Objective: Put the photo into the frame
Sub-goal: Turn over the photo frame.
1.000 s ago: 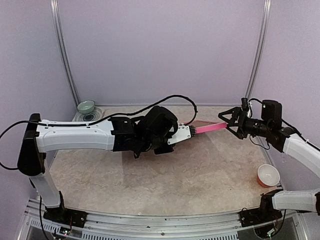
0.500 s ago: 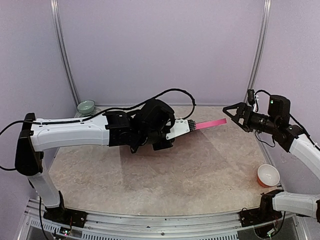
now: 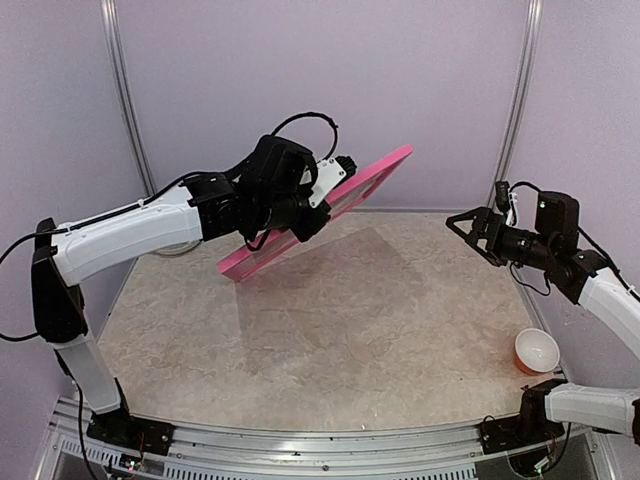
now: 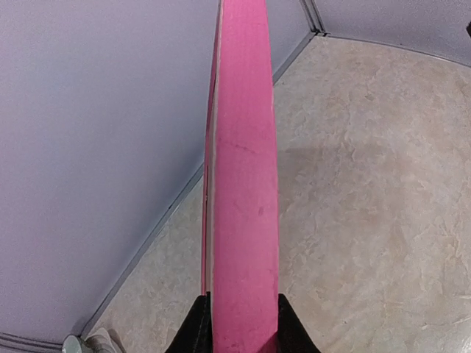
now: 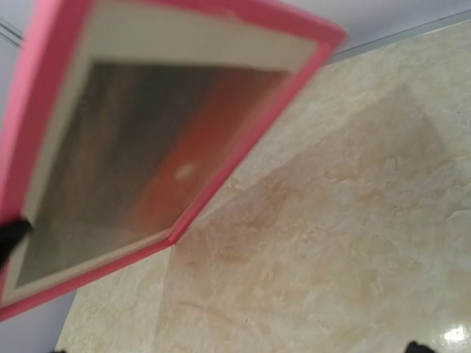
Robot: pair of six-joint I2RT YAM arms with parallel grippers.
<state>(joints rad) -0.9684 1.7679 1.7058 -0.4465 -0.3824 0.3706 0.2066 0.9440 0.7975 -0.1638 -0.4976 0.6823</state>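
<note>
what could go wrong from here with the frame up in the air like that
1. The left gripper has its jaws on just one rail of the frame, which hangs tilted above the table; it may pivot or slip.
2. Its upper corner looks near the back wall and might strike it.
3. The right gripper is open and apart, so nothing steadies the far end, and the photo seen blurred inside might shift.

frame [image 5: 22,95] cropped at left, photo [image 5: 169,176] blurred, likely sunset
</note>
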